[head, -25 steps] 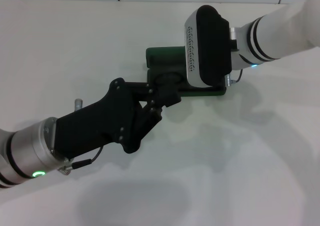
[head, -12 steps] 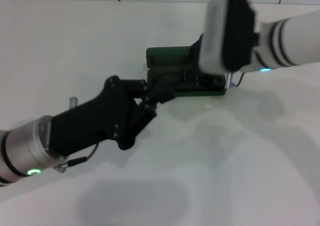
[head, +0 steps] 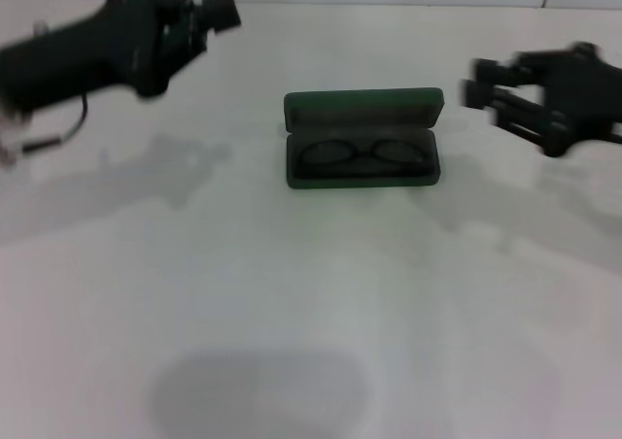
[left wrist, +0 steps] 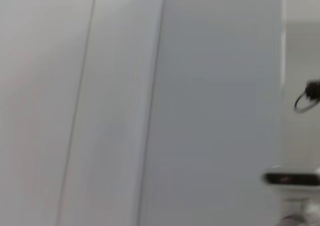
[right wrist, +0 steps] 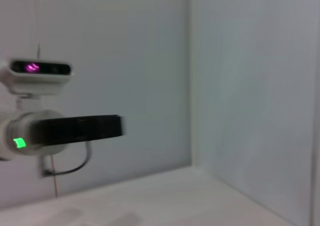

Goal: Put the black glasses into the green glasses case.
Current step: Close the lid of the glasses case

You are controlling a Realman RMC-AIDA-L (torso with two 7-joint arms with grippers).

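Nearest to where I stand, the white desk (head: 292,342) lies bare, with only soft shadows across it. Farther back, at the middle, the green glasses case (head: 362,140) sits open, its lid tipped up at the far side. The black glasses (head: 357,153) lie folded flat in the lined tray, lenses side by side, fully inside the walls. That looks like the placing done; only closing the lid might remain, if it is wanted at all.

Beyond, both arms are held high and wide of the case, presumably to keep clear of it. The left claw (head: 219,10) is up at the far left corner; I cannot tell how its fingers stand. The right claw (head: 483,94) hovers off to the right, fingers apart and holding nothing.
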